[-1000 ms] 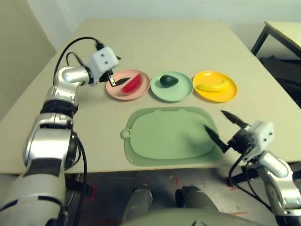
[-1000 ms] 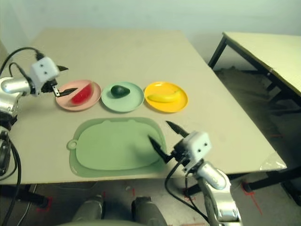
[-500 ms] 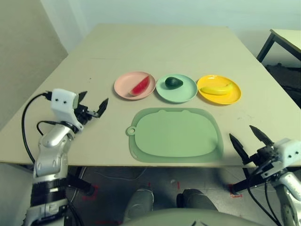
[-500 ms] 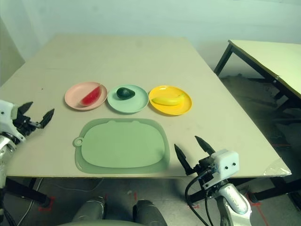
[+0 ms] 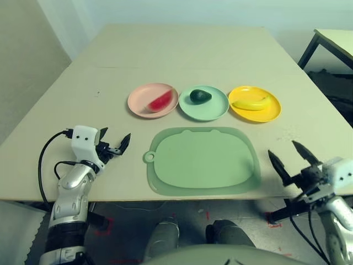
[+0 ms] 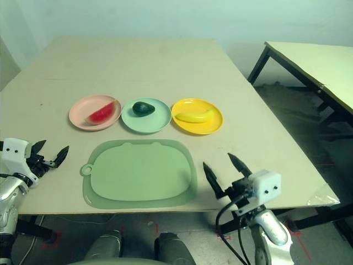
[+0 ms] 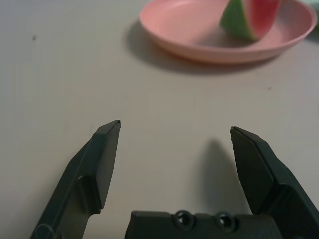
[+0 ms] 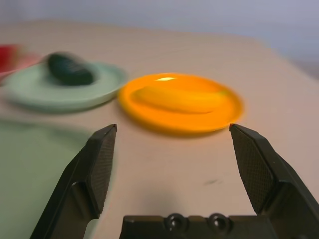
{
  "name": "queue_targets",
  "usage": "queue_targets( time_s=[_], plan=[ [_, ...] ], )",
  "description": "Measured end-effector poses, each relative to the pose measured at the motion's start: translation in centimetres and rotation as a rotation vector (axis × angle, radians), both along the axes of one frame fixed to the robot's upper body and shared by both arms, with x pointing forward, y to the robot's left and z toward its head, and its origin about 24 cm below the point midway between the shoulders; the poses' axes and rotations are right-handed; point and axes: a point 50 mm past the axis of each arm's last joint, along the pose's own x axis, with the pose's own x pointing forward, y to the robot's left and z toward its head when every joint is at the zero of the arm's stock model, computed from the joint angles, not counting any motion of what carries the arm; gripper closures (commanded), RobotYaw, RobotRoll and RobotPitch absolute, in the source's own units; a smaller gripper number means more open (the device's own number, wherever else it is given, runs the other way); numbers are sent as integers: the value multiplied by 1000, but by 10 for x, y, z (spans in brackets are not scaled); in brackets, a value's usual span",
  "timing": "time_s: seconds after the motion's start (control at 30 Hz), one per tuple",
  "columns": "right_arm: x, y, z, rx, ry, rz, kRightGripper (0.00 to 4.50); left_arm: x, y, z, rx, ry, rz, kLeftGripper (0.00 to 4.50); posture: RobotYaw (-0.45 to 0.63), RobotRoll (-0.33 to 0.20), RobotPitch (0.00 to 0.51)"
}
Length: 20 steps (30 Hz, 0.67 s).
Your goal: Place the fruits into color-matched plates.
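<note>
The left tool (image 5: 114, 148) is seen spread wide and empty, low over the surface (image 5: 182, 49) beside its left edge, close to the near edge. The right tool (image 5: 290, 159) is likewise held wide apart with nothing between its fingers, over the surface to the right of the tray, just inside the near edge.

From the way things lie, the sorting is judged done, so the remaining risk is disturbance rather than a missed grasp. If either arm were swung back across the surface, a plate could be clipped and its fruit rolled out; the shallow rims would give little hold. The left tool is pointed toward the pink plate (image 5: 153, 100), so that plate is judged the first to be struck by a forward push.

The largest loose thing is the pale green tray (image 5: 203, 160), which is laid near the near edge, between the two tools, with its ring handle toward the left edge. It is bare, and it would be dragged if a finger caught its rim. Behind it, toward the middle of the surface, the three plates are set in a row running left to right. The watermelon wedge (image 5: 160, 101) is held by the pink plate, the avocado (image 5: 200, 96) by the mint green plate (image 5: 203, 103), and the banana (image 5: 251, 102) by the yellow plate (image 5: 254, 102). The plates are nearly touching, so a knock to one is likely to be passed along.

A second table (image 6: 314, 58) is seen beyond the right edge.
</note>
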Motion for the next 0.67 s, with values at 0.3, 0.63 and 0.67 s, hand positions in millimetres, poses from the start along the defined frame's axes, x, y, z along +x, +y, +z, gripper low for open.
queue_targets(
  time_s=[0.3, 0.63, 0.67],
  plan=[
    [5, 8, -1, -48, 18, -110, 0, -4, 3, -3, -3, -15, 45, 30, 176, 0, 89],
    [8, 17, -2, -32, 24, -106, 0, -13, 10, 1, 16, -21, 88, 30, 200, 0, 90],
    [8, 18, -2, -32, 21, -106, 0, -13, 10, 1, 16, -22, 89, 30, 193, 0, 85]
  ],
)
